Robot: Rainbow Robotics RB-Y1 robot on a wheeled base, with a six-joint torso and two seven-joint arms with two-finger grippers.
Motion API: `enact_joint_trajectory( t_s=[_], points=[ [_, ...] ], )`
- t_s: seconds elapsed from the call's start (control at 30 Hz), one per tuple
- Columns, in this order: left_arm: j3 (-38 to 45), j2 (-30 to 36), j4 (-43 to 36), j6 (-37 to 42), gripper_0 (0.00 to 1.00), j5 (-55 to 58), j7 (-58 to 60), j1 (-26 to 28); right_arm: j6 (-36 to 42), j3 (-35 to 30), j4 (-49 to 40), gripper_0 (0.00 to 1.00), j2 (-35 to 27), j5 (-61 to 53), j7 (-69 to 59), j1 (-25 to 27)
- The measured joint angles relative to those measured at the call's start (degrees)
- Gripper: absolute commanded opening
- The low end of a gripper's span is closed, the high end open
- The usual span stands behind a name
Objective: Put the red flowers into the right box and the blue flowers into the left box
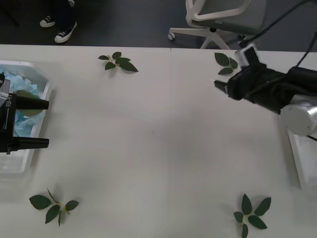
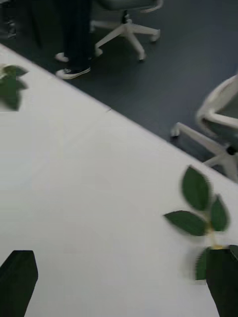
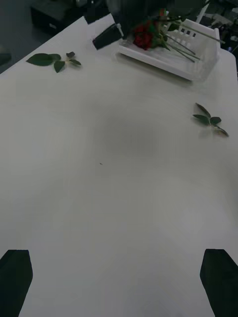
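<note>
Blue flowers (image 1: 20,94) in left box (image 1: 42,106); red flowers (image 3: 145,35) in right box (image 3: 191,59).

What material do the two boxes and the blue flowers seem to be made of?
The left box and the right box look like white moulded plastic, with smooth raised rims and slotted walls. The blue flowers look like soft matt fabric in fluffy pale clusters, probably artificial.

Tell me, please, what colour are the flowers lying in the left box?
Pale sky blue; the blue flowers in the left box show best in the front view.

Office or lab room, white swivel chairs (image 1: 218,17), dark floor (image 1: 124,22), long white table (image 1: 163,134)
</note>
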Motion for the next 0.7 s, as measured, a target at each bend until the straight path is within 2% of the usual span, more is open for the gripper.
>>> enact_joint_trajectory(
  t_s=[0.1, 0.17, 0.37, 0.5, 0.7],
  points=[
    [0.0, 0.0, 0.0, 0.0, 1.0, 0.01, 0.0, 0.0, 10.96, 4.3, -5.82, 1.0, -2.7, -5.99, -0.09, -2.52],
    [0.0, 0.0, 0.0, 0.0, 1.0, 0.01, 0.0, 0.0, 17.76, 4.73, -10.8, 1.0, -4.71, -8.57, -0.7, -3.42],
    [0.0, 0.0, 0.0, 0.0, 1.0, 0.01, 0.0, 0.0, 43.12, -2.13, -26.45, 1.0, -6.71, -10.38, -11.84, -3.44],
    [0.0, 0.0, 0.0, 0.0, 1.0, 0.02, 0.0, 0.0, 50.9, -5.96, -33.62, 1.0, -6.08, -8.27, -17.07, -2.44],
    [0.0, 0.0, 0.0, 0.0, 1.0, 0.02, 0.0, 0.0, 57.79, -5.47, -37.19, 1.0, -1.78, -6.27, -17.98, -1.67]
  ],
)
